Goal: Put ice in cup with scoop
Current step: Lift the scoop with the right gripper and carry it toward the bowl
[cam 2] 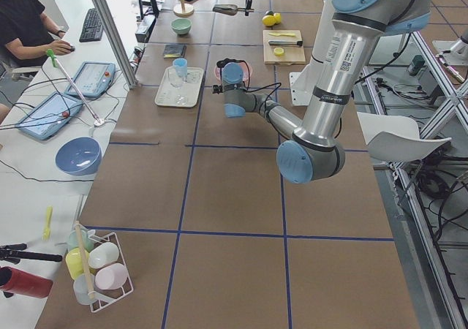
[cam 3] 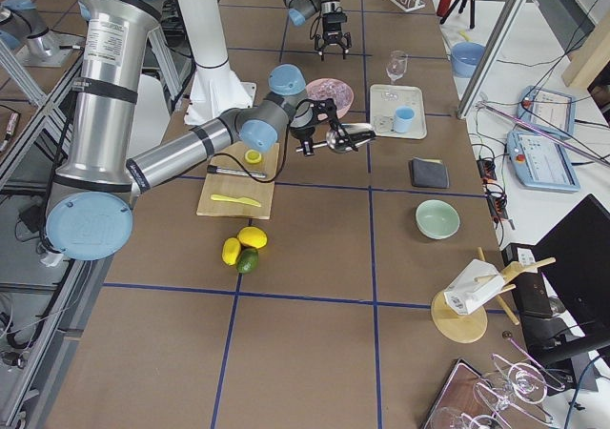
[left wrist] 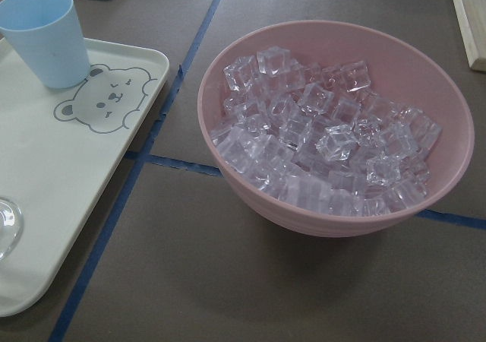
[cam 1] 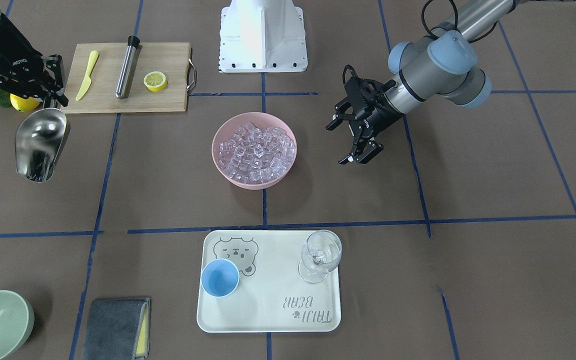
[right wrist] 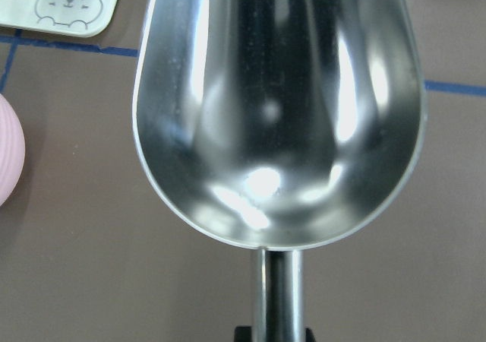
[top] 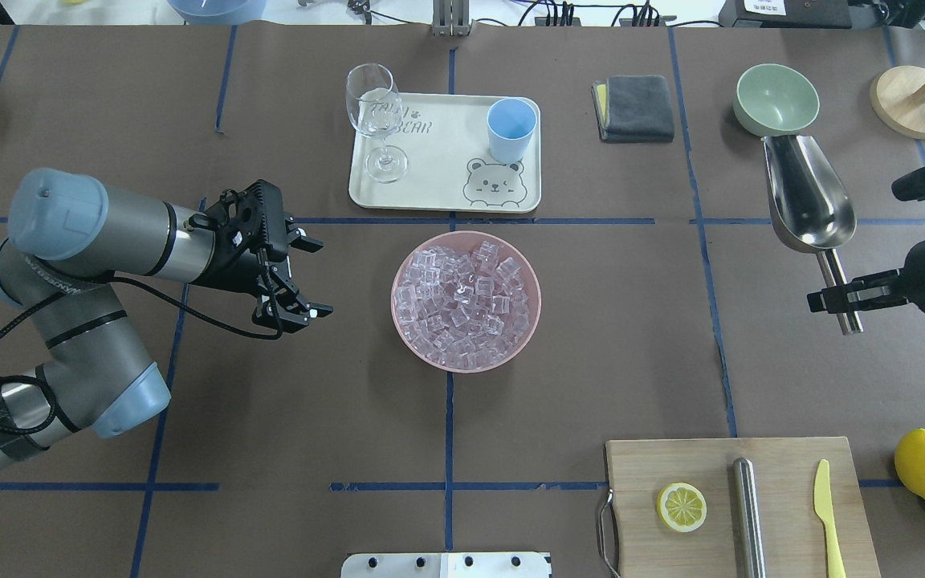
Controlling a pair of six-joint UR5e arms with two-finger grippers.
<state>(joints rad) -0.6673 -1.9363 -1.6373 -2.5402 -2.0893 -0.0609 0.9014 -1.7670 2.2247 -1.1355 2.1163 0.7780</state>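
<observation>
Ice (top: pixel 466 301), many clear glassy cubes, fills a round pink bowl (cam 1: pixel 254 184) at the middle of the table. On the far side from the robot, a cream tray (top: pixel 438 160) carries the small light blue cup (top: pixel 511 128), which is empty, and a stemmed wine glass (top: pixel 374 112). The shiny metal scoop (top: pixel 808 205) has an empty trough and hangs well to the right of the bowl. Its thin rod handle is clamped in the right gripper (top: pixel 836 297). The left gripper (top: pixel 323 277) hovers near the bowl, fingers apart.
</observation>
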